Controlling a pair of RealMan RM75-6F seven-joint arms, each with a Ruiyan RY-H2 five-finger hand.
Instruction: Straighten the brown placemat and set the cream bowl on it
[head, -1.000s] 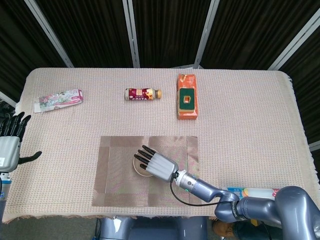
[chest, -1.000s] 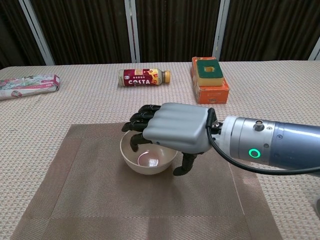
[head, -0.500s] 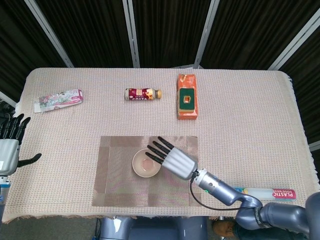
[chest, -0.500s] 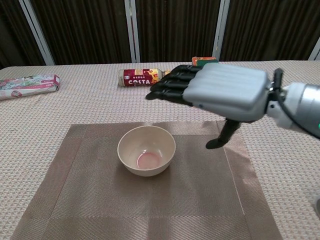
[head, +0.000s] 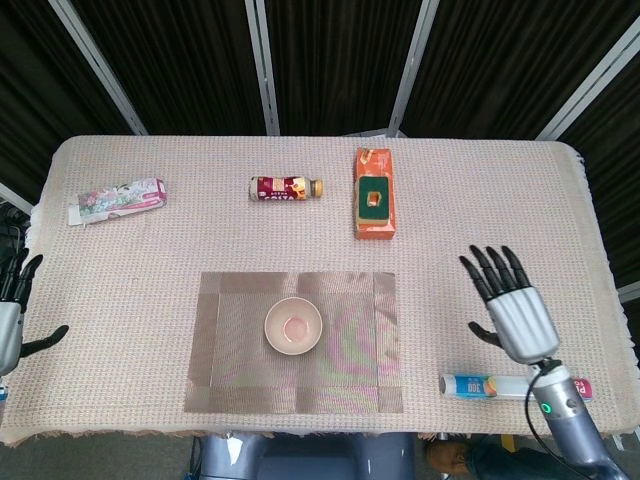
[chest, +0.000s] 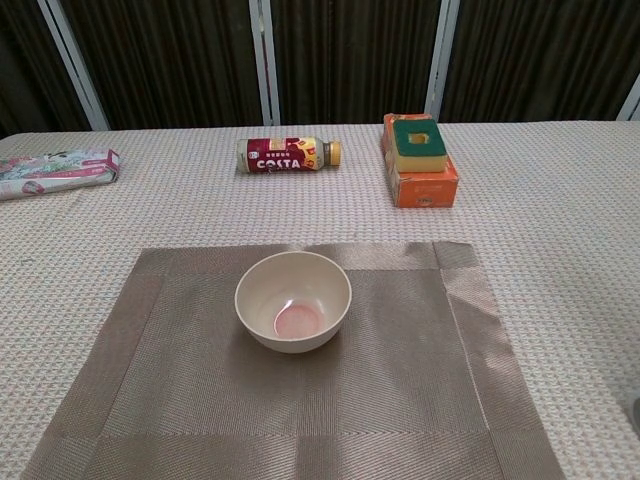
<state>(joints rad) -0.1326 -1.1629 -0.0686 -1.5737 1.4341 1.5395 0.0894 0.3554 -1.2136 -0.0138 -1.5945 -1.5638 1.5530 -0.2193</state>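
Tablecloth (head: 520, 190): cream bowl (head: 293, 325) on brown placemat (head: 240, 380).

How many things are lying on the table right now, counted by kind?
Placemat: 1
Bowl: 1
Bottles: 2, the Costa one and the one by the right robot hand
Orange box: 1
Sponge: 1
Floral pack: 1
Total: 7

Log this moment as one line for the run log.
bowl: upright on placemat | placemat: flat, square to table edge | right hand: open, off mat, holding nothing | left hand: open, at table's left edge
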